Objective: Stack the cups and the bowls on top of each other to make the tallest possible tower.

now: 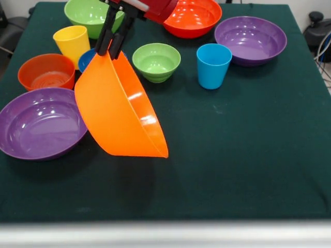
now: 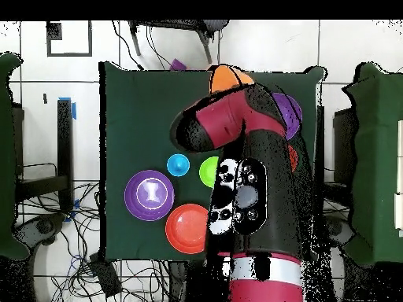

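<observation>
The claw (image 1: 113, 51) is clamped on the rim of the big orange bowl (image 1: 120, 111) and holds it tilted steeply, rim edge up at the claw and the lower lip hanging just above the green desk (image 1: 243, 155), with its shadow beneath. Close around it in the front view: a large purple bowl (image 1: 40, 123) touching or just beside its left flank, a red-orange bowl (image 1: 46, 71) behind that, the yellow cup (image 1: 72, 44) near the claw, and a sliver of the small dark blue bowl (image 1: 85, 59) mostly hidden behind the orange one. A small green bowl (image 1: 156, 61) sits just right of the claw, the light blue cup (image 1: 213, 65) beyond it, then a second purple bowl (image 1: 250, 39). At the far edge are a larger green bowl (image 1: 90, 15) and a wide red-orange bowl (image 1: 194, 18), both partly covered by the arm (image 1: 155, 8). From overhead the arm hides most of the desk's middle; only an edge of the orange bowl shows past it.
</observation>
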Controlling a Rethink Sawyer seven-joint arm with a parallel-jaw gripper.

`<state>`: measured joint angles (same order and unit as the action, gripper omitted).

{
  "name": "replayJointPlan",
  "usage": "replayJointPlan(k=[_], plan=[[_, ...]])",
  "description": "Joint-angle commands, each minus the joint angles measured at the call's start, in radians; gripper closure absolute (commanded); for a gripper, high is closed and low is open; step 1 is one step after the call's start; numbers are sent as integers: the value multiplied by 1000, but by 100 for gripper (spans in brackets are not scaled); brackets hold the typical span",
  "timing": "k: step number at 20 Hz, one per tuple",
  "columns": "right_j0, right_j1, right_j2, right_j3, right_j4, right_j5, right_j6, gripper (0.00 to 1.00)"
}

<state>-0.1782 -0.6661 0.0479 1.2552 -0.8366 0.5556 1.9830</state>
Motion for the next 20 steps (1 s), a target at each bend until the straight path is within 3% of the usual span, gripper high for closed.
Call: replayJointPlan(k=[1,11,20], plan=[[98,81,-114,-33,-97,-81,258,100],[271,251,-355,-85,-107,-230,555,100],[340,408,-507,-168,-81,-342,707,100]])
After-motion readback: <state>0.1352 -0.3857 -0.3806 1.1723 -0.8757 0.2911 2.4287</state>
